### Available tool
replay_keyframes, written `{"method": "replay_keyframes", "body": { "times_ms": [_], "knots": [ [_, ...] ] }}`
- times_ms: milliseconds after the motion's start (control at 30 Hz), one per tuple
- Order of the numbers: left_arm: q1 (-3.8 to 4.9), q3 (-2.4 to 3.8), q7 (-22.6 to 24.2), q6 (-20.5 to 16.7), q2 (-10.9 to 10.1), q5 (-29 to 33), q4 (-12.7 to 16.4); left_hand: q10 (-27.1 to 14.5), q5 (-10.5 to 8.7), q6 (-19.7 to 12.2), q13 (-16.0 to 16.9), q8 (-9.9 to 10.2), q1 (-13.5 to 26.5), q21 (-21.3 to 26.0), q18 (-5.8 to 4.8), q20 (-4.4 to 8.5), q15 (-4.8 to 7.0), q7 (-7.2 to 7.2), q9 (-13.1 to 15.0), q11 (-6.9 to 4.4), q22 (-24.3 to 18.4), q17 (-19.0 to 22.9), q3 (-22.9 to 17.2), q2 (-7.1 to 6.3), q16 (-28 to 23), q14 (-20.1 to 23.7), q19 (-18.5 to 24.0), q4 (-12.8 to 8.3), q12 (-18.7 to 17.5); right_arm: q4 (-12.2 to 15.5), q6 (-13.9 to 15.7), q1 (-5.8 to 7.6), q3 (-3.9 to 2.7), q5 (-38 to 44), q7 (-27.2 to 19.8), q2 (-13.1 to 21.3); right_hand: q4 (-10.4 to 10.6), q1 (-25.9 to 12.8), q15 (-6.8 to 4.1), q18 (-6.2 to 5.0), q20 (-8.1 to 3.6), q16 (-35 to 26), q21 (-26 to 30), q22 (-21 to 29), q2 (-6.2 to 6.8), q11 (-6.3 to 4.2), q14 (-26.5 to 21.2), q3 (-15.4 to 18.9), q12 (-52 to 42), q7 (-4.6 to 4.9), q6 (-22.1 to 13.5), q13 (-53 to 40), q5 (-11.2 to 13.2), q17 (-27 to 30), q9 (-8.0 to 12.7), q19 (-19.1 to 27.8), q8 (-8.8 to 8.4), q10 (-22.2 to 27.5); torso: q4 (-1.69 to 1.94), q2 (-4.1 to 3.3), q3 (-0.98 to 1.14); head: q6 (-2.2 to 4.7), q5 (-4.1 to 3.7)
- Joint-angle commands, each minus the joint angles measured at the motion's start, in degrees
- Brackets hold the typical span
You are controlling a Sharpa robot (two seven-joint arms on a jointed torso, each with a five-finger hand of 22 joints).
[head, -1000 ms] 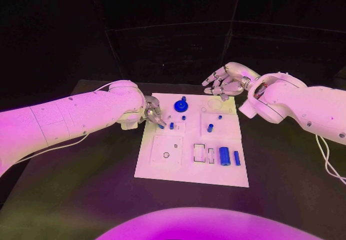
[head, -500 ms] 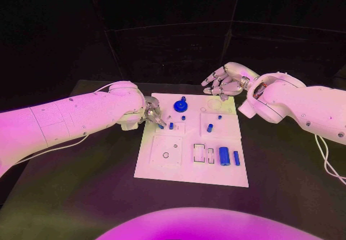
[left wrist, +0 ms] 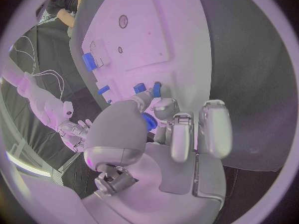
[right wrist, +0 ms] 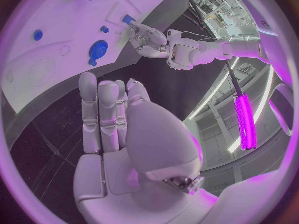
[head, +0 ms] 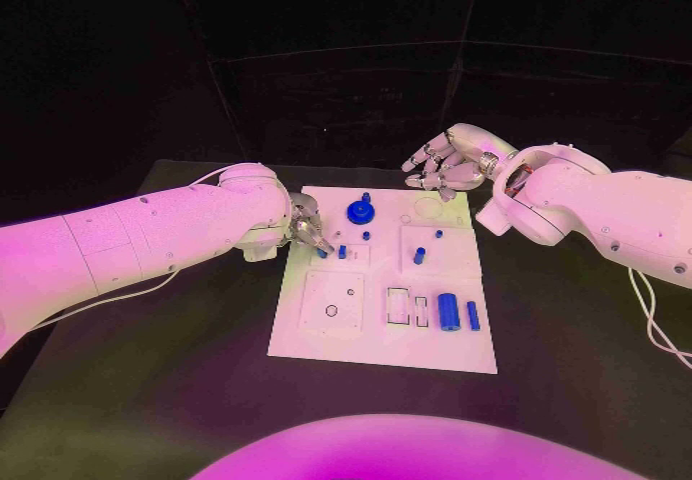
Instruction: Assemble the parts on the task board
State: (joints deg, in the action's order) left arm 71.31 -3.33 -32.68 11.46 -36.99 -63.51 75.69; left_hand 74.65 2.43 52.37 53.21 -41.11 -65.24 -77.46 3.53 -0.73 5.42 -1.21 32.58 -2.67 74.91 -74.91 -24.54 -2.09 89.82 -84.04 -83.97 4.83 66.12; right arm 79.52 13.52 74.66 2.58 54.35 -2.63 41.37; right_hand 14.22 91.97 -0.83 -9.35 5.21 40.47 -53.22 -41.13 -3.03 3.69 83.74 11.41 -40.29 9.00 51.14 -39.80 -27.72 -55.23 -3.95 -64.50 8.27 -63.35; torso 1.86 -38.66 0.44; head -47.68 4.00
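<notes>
The board point(head: 378, 345) is lying flat in the middle of the black table point(head: 159, 380), long side running away from the robot. The left hand point(head: 304, 228) is sitting at the board's left edge near the far end, fingers curled down, and in the left wrist view its fingertips point(left wrist: 149, 95) are closing on a small blue peg point(left wrist: 156, 88) right at the board's rim. It is pinching that peg, which is standing tilted against the board.

The right hand point(head: 450, 166) is hovering above the far right corner of the board, off the surface, fingers loosely bent and apart, holding nothing; the right wrist view is showing its fingers point(right wrist: 99, 112) lying side by side over the table.

On the board, the round blue knob point(head: 361, 211) is sitting near the far edge, between the two hands. A short blue pin point(head: 420, 256) is standing just right of centre. Nearer the robot, a blue cylinder point(head: 449, 312) is lying beside a thinner blue bar point(head: 473, 316), the two close but apart. Left of them, two rectangular slots point(head: 405, 306) are showing open, and further left a square plate point(head: 333, 300) carries a small hole.
</notes>
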Motion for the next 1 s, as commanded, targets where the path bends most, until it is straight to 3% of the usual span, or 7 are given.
{"method": "replay_keyframes", "body": {
  "times_ms": [33, 500, 1000],
  "knots": [
    [-0.47, -0.35, -1.24, 2.04, 0.11, 0.09, -0.04, 0.63, 0.27, 0.4, 0.1, -0.35, 0.72, -0.45, -0.31, 0.31, 0.45, 0.03, 0.04, -0.04, 2.9, -15.09, 0.55, -0.23, 0.18, -5.96, -1.37, 0.17, 0.25, 0.06, -0.26, 0.11, -0.04, -0.11, -0.5, -0.02, -0.04, 0.06, -0.12, -0.07, 0.05, -0.22, -0.09, 0.04, 0.56, -0.14, 0.73, -0.35, 0.23, 0.02, 0.46, 0.1, -0.21, 0.1, 0.09, 0.52, -0.08, 0.21, -0.01, 0.02, 0.02, 0.01, -0.02],
    [-0.47, -0.35, -1.51, 1.76, 0.32, 0.09, -0.37, 1.04, 0.27, 0.92, 0.56, -1.09, 2.84, -0.75, -0.39, 0.59, 0.71, 0.31, 0.52, -0.3, 3.26, -15.09, 2.58, -0.58, 0.18, -5.96, -1.54, 1.53, 0.64, 0.0, -0.23, 0.11, -0.03, -0.11, -0.55, -0.06, 0.2, 0.06, -0.11, -0.1, 0.06, -0.37, 0.01, 0.12, 0.72, -0.13, 0.68, -0.68, 0.23, 0.03, 0.47, 0.11, -0.25, 0.24, 0.08, 0.65, -0.12, 0.25, 0.04, 0.0, -0.01, 0.0, -0.09],
    [-0.48, -0.35, -1.71, 0.93, 0.47, 0.09, -0.47, 1.22, 0.29, 1.01, 0.81, -1.79, 6.5, -1.17, -0.51, 0.76, 0.86, 0.46, 1.04, -0.43, 3.79, -15.09, 4.82, 0.39, 0.18, -5.96, -1.75, 4.59, 0.84, -0.06, -0.2, 0.1, -0.03, -0.17, -0.65, -0.07, 0.22, 0.05, -0.11, -0.11, 0.06, -0.45, 0.07, 0.19, 0.75, -0.12, 0.67, -0.7, 0.23, 0.03, 0.47, 0.11, -0.25, 0.29, 0.08, 0.7, -0.12, 0.25, 0.02, 0.0, -0.02, 0.04, -0.17]
  ]
}}
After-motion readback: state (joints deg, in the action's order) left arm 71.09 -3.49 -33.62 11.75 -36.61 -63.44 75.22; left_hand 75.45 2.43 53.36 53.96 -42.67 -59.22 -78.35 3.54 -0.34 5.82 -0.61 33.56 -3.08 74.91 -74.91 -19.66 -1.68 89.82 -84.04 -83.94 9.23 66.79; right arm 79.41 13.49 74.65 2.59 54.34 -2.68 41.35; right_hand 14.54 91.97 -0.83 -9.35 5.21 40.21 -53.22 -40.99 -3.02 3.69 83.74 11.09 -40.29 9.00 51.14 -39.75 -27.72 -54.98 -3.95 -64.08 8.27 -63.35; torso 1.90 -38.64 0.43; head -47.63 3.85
